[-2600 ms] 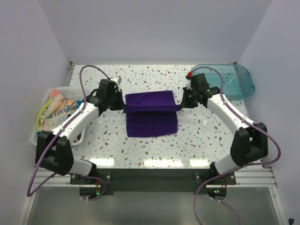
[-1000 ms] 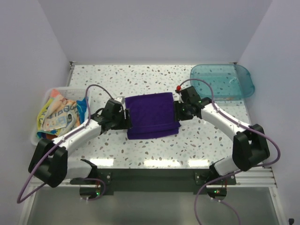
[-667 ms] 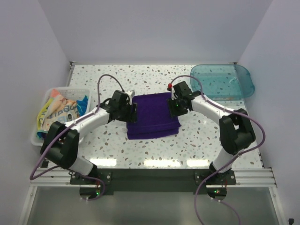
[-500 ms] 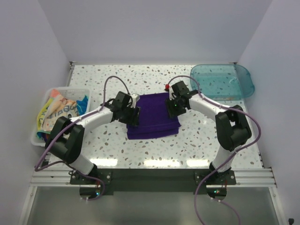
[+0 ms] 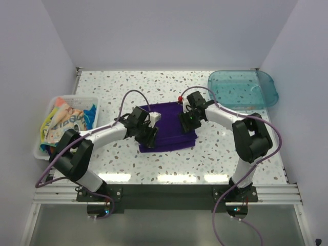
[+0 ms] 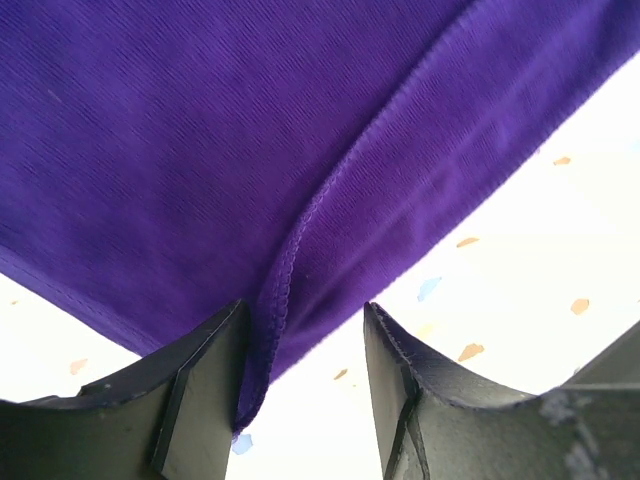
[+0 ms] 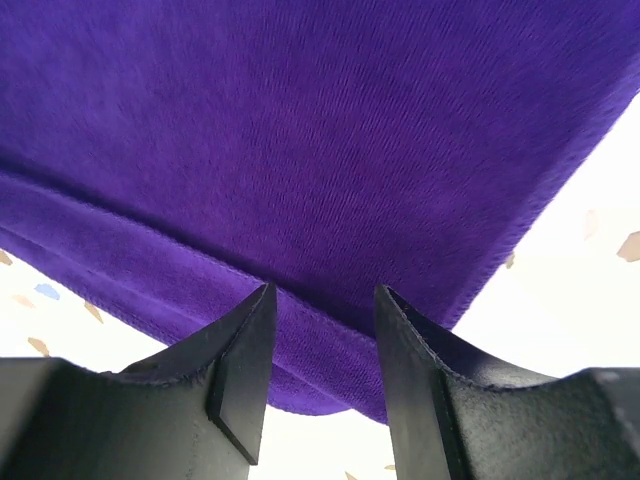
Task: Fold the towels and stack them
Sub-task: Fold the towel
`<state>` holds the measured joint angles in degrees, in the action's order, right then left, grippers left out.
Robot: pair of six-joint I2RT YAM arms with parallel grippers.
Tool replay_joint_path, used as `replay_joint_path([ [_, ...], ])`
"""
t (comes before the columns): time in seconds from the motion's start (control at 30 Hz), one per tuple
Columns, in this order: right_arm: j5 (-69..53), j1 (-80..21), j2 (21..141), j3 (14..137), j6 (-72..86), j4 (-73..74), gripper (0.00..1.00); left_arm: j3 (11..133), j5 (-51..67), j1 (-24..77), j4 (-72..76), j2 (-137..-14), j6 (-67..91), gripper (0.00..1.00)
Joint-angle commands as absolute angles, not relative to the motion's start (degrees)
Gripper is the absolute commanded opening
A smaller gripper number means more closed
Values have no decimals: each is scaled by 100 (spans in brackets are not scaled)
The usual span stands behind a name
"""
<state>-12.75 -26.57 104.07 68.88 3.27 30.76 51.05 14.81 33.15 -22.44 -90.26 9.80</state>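
The towel (image 5: 169,128) is a plain deep purple with a fine ribbed weave and a stitched hem of the same shade, set against a white table (image 5: 128,84) speckled with brown, grey, orange and pale blue flecks. The arms (image 5: 105,134) are white with black joints and black fingers (image 6: 205,385), and their cables (image 5: 134,92) are dull mauve. The tub (image 5: 246,87) is see-through teal, while the basket (image 5: 77,97) is whitish and its cloths (image 5: 64,123) are yellow, orange, white and blue.

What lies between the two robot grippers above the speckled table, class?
The folded deep purple cloth towel fills the stretch between the left gripper and the right gripper. This shows most clearly in the top external view.
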Motion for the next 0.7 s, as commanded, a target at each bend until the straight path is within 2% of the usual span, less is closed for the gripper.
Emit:
replay_joint_path([
  [0.0, -1626, -2654, 10213, 6654, 237, 3059, 47, 4870, 1731, 3410, -2338, -8562, 809, 54],
  [0.43, -2117, -2681, 9273, 5811, 589, 3085, 43, 4492, 1653, 3762, -2399, -8148, 1308, 54],
  [0.67, -2285, -2751, 8842, 5169, 1080, 3015, 42, 4324, 1118, 3762, -2557, -7928, 2029, 55],
])
